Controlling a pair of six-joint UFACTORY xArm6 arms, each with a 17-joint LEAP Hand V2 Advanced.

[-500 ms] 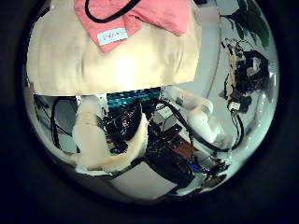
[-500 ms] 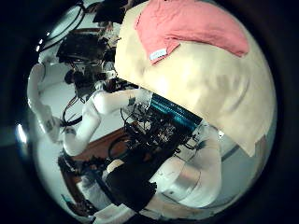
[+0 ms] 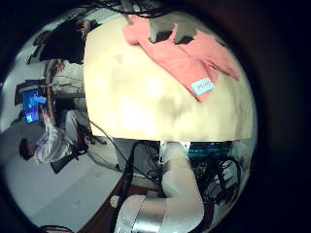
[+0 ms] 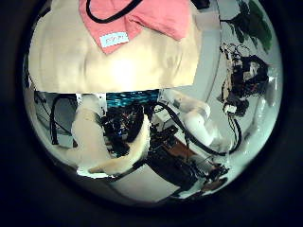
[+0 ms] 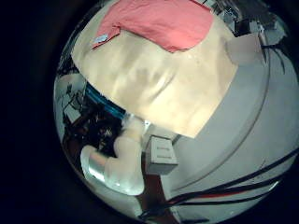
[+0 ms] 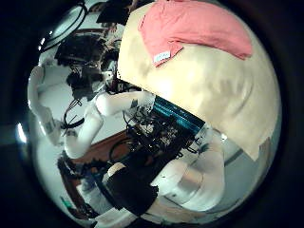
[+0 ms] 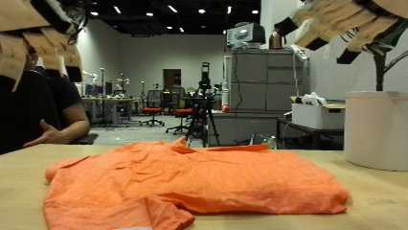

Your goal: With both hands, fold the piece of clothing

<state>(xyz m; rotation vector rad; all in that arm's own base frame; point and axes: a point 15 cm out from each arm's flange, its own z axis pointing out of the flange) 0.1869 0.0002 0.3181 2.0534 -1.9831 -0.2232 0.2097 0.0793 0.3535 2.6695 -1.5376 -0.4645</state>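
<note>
Both hands raised above an orange garment lying untouched on the table

The left hand hangs high with fingers loosely spread, holding nothing. Below, the orange garment lies crumpled and partly flattened on the tan table, white label showing. It looks light, soft and limp, so I'd pinch its outer edges or corners. The right hand hovers high too, fingers relaxed and empty.
</note>
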